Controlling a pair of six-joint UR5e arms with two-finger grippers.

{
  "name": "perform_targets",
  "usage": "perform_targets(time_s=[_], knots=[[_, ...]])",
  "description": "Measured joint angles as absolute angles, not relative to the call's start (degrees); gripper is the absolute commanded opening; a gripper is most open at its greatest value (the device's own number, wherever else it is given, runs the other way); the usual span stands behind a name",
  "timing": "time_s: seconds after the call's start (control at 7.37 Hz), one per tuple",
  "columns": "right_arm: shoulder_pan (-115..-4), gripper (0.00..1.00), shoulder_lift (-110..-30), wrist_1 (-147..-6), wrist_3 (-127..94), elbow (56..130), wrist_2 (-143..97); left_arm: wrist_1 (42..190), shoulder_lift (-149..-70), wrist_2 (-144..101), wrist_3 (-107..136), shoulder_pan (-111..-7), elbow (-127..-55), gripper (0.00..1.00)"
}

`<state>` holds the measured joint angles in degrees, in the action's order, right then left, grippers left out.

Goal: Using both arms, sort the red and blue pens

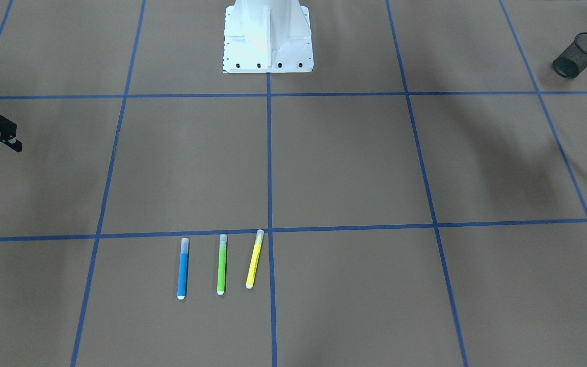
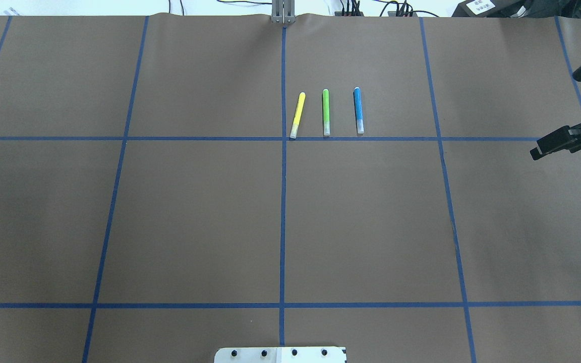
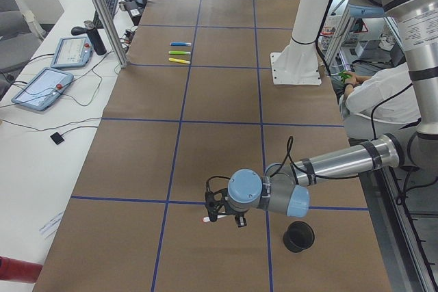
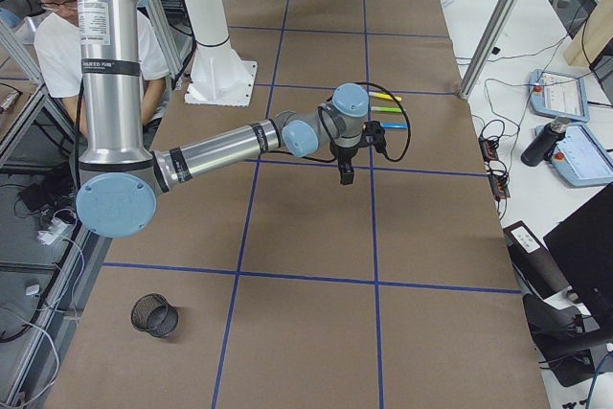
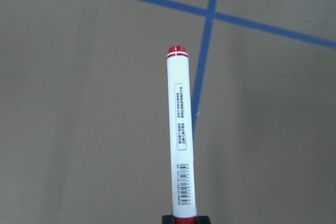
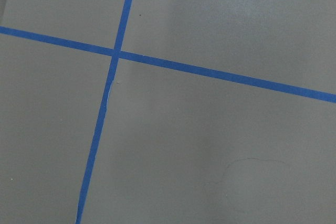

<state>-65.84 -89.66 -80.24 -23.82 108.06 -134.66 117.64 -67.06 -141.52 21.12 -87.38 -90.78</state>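
- White-barrelled, red-capped marker [image 5: 179, 135]: clamped in the black left gripper [image 5: 185, 219], bottom centre of the wrist view.
- Slim blue highlighter [image 1: 183, 268]: flat on the brown table [image 1: 349, 168], lower centre, beside a green highlighter [image 1: 221, 265].
- Black right gripper [image 2: 555, 115]: jaws wide apart, right edge of the overhead view.

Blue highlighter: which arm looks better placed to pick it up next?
Probably the right. The right arm has open, empty jaws and hangs over the same half of the table as the blue highlighter. The left arm is at the far end, its jaws shut on the red marker.
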Motion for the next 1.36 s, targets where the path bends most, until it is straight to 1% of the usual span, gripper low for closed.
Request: perform_targets(time_s=[0.27, 0.54, 0.81, 1.09, 1.36], knots=[[-65.41, 1.0, -89.34, -79.57, -24.38, 108.14, -134.45, 113.2, -65.08, -138.78, 11.7, -91.1, -88.91, 0.0], [-63.59, 1.0, -89.23, -75.46, -29.27, 108.12, -132.96, 104.85, -66.27, -133.48, 4.13, -95.29, -88.93, 0.0], [-62.07, 1.0, -89.12, -73.06, -32.8, 108.02, -131.65, 89.16, -68.76, -132.25, -4.37, -98.56, -90.3, 0.0], [-61.83, 1.0, -89.06, -72.73, -33.39, 108.0, -131.5, 69.4, -73.05, -131.96, -13.05, -102.23, -92.81, 0.0], [-61.79, 1.0, -89.04, -72.69, -33.48, 108.0, -131.49, 55.13, -75.62, -131.78, -15.99, -104.0, -95.45, 0.0]])
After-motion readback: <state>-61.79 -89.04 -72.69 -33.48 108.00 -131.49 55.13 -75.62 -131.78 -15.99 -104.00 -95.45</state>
